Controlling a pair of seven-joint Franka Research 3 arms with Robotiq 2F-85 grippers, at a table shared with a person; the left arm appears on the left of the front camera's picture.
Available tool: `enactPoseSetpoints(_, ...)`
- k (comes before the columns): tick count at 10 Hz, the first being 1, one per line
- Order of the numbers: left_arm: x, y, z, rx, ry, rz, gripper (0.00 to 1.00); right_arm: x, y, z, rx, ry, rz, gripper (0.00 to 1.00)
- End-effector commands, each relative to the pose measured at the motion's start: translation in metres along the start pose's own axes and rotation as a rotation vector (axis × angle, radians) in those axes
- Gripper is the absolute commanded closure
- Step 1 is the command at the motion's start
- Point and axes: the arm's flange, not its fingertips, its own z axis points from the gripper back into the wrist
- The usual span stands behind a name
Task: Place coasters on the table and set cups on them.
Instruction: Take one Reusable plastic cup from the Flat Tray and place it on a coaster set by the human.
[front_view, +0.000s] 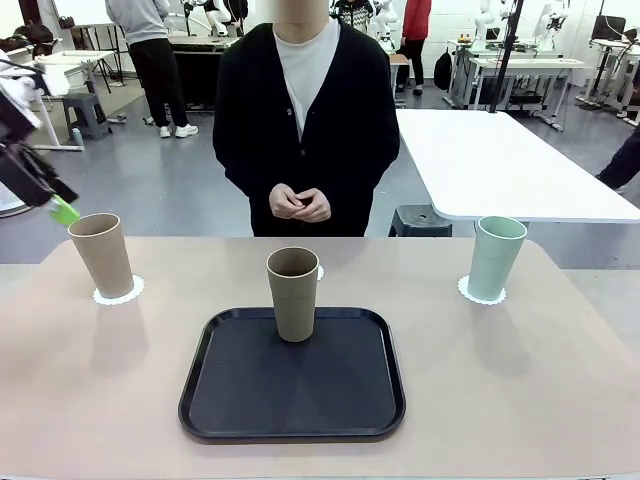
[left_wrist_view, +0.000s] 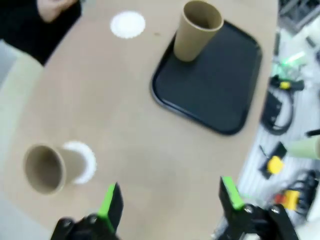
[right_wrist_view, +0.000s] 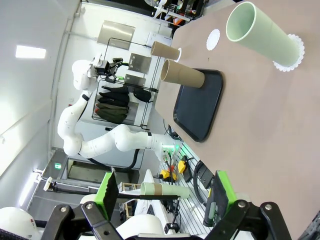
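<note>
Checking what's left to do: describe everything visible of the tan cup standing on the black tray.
The tan cup is a tall, tapered, handleless tumbler, matte, apparently empty. It stands upright, mouth up, on the black tray near the middle of its far edge. Nothing else touches it; an uncovered white coaster lies just beyond the tray.

Bright, even overhead light fills the front view – focus is sharp, and the cups (front_view: 293, 295) throw only pale, soft shadows toward the camera across the matte surface (front_view: 520, 390). The black tray (front_view: 300, 400) carries a faint sheen. The left wrist view is blurred throughout, every edge soft. The right wrist view is crisp – a ceiling panel (right_wrist_view: 31, 51) glares white, and lines bow a little toward the borders.
</note>
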Motion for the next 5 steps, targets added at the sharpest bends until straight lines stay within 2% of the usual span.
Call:
enactPoseSetpoints(1, 0.004, -0.013, -0.029, 0.063, -0.052, -0.112, 0.0, -0.001, 0.0, 0.001, 0.002, -0.004, -0.005, 0.0)
enactPoseSetpoints(3, 0.013, -0.021, -0.071, 0.093, -0.033, -0.224, 0.0, -0.001, 0.0, 0.001, 0.002, -0.004, -0.005, 0.0)
enactPoseSetpoints(5, 0.01, -0.017, -0.107, 0.139, 0.062, -0.264, 0.0, -0.001, 0.0, 0.001, 0.002, -0.004, -0.005, 0.0)
